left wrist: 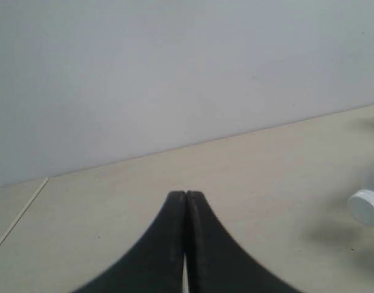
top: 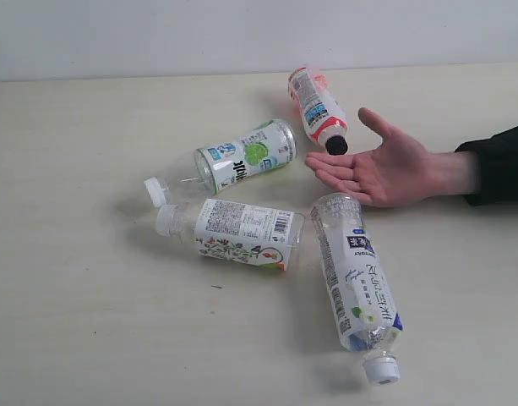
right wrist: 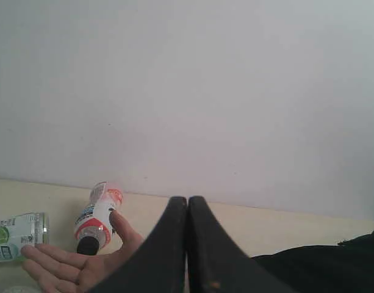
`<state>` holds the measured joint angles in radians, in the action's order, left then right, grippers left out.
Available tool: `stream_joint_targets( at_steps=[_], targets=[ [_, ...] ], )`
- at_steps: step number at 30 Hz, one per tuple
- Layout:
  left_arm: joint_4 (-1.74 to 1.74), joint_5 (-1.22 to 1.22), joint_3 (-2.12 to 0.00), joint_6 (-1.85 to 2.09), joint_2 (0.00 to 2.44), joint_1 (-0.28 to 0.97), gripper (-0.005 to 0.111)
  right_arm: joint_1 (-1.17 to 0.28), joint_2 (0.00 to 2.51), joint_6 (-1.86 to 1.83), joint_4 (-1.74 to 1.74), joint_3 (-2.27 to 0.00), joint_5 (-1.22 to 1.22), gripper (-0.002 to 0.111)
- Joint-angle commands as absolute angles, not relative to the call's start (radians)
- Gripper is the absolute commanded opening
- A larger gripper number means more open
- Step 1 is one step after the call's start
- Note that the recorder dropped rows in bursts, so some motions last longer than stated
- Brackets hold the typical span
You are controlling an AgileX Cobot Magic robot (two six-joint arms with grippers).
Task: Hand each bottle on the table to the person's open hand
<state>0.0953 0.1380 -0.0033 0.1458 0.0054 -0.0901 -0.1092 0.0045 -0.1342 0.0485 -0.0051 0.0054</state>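
red-orange-label bottle (top: 316, 108) lies beyond the right pincer (right wrist: 187, 198), which is pressed closed on nothing; the left pincer (left wrist: 185, 195) is closed and empty too. that bottle is near the worktop's (top: 89, 321) far edge, black cap beside the open hand (top: 381, 169) reaching in from the right edge. lime-label bottle (top: 242, 158) and floral-label bottle (top: 242, 233) lie mid-worktop; white-blue-label bottle's (top: 360, 283) cap points at the near edge.

The left gripper (left wrist: 185, 196) and right gripper (right wrist: 187, 200) each press their 2 black fingers together, seemingly holding nothing.
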Motion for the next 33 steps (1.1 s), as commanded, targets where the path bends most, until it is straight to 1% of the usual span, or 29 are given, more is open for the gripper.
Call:
stream_joint_targets(
  at_steps=[1, 6, 8, 10, 13, 16, 17, 20, 21, 22, 24, 27, 28, 33],
  targets=[
    [0.095, 0.129, 0.000, 0.146, 0.000, -0.085, 0.000, -0.105, 0.000, -0.135, 0.049, 0.000, -0.010, 0.000],
    [0.095, 0.129, 0.000, 0.146, 0.000, -0.085, 0.000, -0.105, 0.000, -0.122, 0.054, 0.000, -0.198, 0.000],
    [0.095, 0.129, 0.000, 0.146, 0.000, -0.085, 0.000, -0.105, 0.000, -0.050, 0.054, 0.000, -0.317, 0.000],
    [0.095, 0.129, 0.000, 0.146, 0.000, -0.085, 0.000, -0.105, 0.000, 0.084, 0.054, 0.000, -0.420, 0.000],
    [0.095, 0.129, 0.000, 0.146, 0.000, -0.085, 0.000, -0.105, 0.000, 0.210, 0.054, 0.000, -0.445, 0.000],
    [0.095, 0.129, 0.000, 0.146, 0.000, -0.085, 0.000, -0.105, 0.000, 0.476, 0.125, 0.000, -0.610, 0.000],
    [0.095, 0.129, 0.000, 0.146, 0.000, -0.085, 0.000, -0.105, 0.000, 0.473, 0.136, -0.005, -0.629, 0.000],
    [0.095, 0.129, 0.000, 0.146, 0.000, -0.085, 0.000, -0.105, 0.037, 0.512, 0.065, -0.154, -0.447, 0.000],
    [0.095, 0.129, 0.000, 0.146, 0.000, -0.085, 0.000, -0.105, 0.081, 0.583, -0.046, -0.220, -0.352, 0.000],
    [0.095, 0.129, 0.000, 0.146, 0.000, -0.085, 0.000, -0.105, 0.141, 0.718, -0.251, -0.304, -0.266, 0.000],
    [0.095, 0.129, 0.000, 0.146, 0.000, -0.085, 0.000, -0.142, 0.267, 0.934, -0.669, -0.426, -0.223, 0.000],
    [0.095, 0.132, 0.000, 0.146, 0.000, -0.085, 0.000, -0.215, 0.501, 1.231, -1.091, -0.565, -0.118, 0.000],
    [0.095, 0.132, 0.000, 0.146, 0.000, -0.085, 0.000, -0.235, 0.593, 1.303, -1.204, -0.595, -0.102, 0.000],
    [0.095, 0.132, 0.000, 0.146, 0.000, -0.085, 0.000, -0.280, 0.860, 1.357, -1.412, -0.682, -0.093, 0.000]
  ],
)
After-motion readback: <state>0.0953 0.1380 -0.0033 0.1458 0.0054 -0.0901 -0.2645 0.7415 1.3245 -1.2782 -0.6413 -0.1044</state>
